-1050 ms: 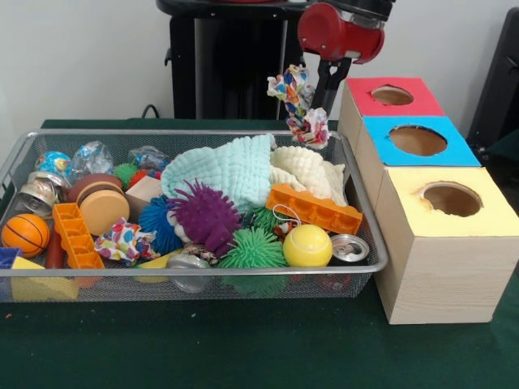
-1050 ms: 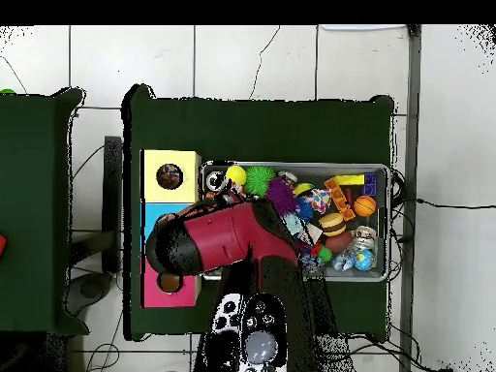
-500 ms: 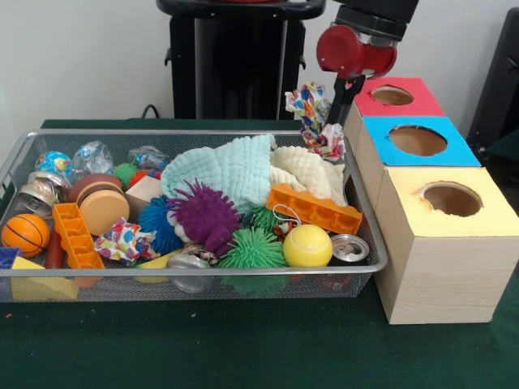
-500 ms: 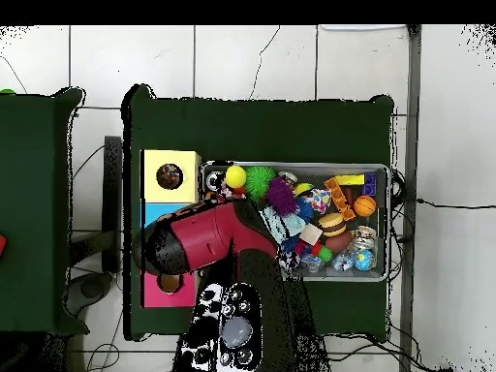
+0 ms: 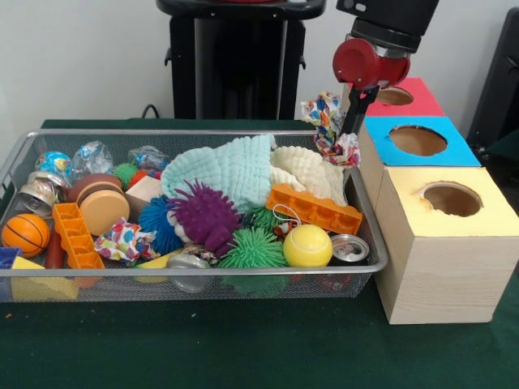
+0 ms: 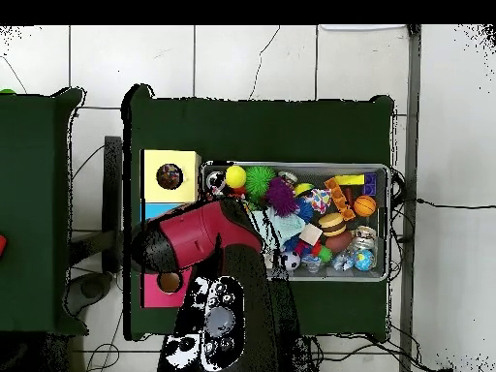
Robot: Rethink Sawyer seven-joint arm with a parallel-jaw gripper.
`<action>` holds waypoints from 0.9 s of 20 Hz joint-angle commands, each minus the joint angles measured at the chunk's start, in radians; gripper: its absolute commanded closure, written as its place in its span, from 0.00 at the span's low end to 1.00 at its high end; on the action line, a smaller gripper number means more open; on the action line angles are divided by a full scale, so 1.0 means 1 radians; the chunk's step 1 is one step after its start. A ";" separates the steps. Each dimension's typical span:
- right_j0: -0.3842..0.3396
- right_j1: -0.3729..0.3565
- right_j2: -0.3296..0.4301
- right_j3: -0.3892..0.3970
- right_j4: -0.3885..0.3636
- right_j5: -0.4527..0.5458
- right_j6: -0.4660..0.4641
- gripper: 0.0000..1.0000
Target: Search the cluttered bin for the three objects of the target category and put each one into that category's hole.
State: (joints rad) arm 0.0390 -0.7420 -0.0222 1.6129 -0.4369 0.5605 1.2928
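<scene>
My gripper point(image 5: 350, 130) hangs at the bin's far right corner, shut on a crumpled multicoloured patterned wad point(image 5: 328, 113) held in the air beside the blue box point(image 5: 418, 139). The red box point(image 5: 395, 96) stands behind the blue one and the yellow box point(image 5: 451, 198) in front; each has a round hole on top. A similar patterned wad point(image 5: 123, 241) lies in the wire bin point(image 5: 195, 271) at the front left. In the overhead view the red arm point(image 6: 194, 242) covers the gripper and most of the blue box; the yellow box point(image 6: 170, 176) and red box point(image 6: 170, 283) show.
The bin holds a mint cloth point(image 5: 223, 168), cream cloth point(image 5: 312, 172), purple spiky ball point(image 5: 204, 215), green spiky ball point(image 5: 253, 249), yellow ball point(image 5: 307, 245), orange bricks point(image 5: 315, 208), a basketball point(image 5: 24, 234) and cans point(image 5: 349, 248). A black pedestal point(image 5: 235, 57) stands behind.
The gripper has carried the patterned wad to the right, from over the bin's far right corner to beside the blue box. The arm has swung to the left in the overhead view.
</scene>
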 commanded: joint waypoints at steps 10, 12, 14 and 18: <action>-0.016 -0.008 0.006 -0.055 0.075 0.149 0.153 1.00; -0.012 -0.022 0.008 -0.086 0.089 0.214 0.133 1.00; -0.007 -0.016 0.009 -0.123 0.097 0.259 0.126 1.00; 0.002 0.001 0.013 -0.175 0.101 0.311 0.124 1.00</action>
State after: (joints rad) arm 0.0413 -0.7553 -0.0245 1.5328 -0.3745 0.6846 1.2928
